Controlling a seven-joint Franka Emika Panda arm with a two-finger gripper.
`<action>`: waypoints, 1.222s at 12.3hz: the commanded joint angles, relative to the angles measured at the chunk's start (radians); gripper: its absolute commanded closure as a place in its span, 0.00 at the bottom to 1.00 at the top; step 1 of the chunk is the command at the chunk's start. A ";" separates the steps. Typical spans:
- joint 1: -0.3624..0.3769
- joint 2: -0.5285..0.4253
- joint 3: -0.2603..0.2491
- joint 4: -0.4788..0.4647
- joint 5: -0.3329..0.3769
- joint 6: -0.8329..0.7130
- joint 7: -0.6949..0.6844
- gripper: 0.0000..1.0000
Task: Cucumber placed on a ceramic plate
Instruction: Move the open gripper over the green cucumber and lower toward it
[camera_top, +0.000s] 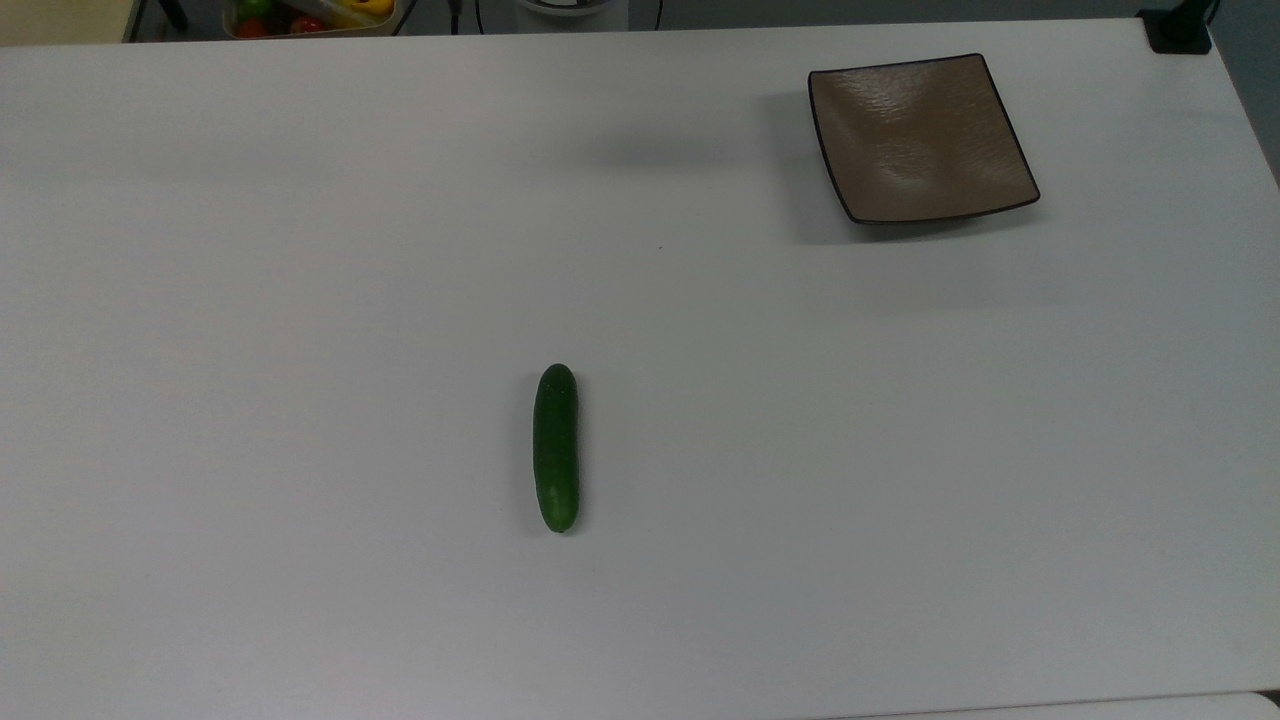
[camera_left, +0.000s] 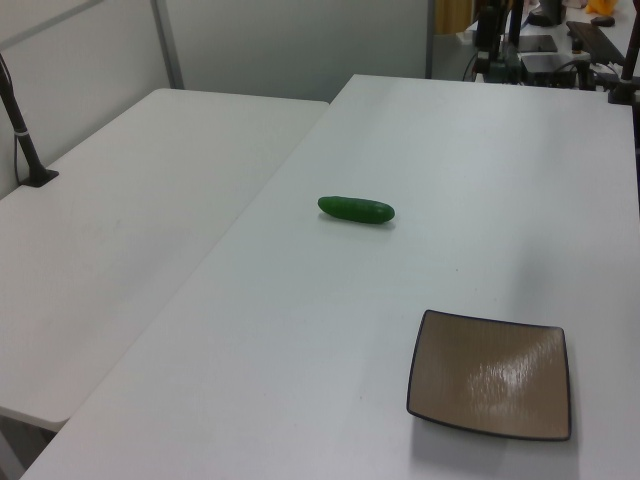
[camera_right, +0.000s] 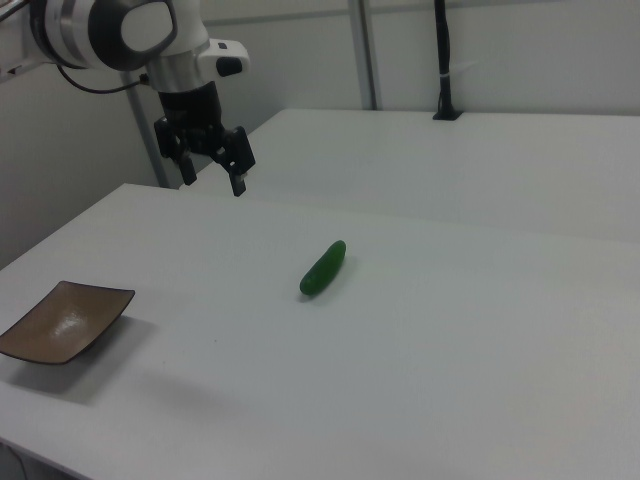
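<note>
Cucumber (camera_right: 323, 268) lies flat on the white table (camera_right: 480, 340), below the gripper (camera_right: 213, 172) and off toward the right view's right. The gripper hangs in the air, fingers spread, holding nothing. Ceramic plate (camera_right: 62, 321) sits bare, below it toward the right view's left, well apart from the cucumber.

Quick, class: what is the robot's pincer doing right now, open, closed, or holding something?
Pincer: open, holding nothing, up in the air above the table.
</note>
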 joint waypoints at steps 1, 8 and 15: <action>0.012 -0.025 -0.014 -0.037 0.021 0.032 -0.015 0.00; 0.027 0.006 -0.013 -0.039 0.012 0.093 -0.027 0.00; 0.032 0.106 -0.013 -0.022 0.005 0.315 -0.018 0.00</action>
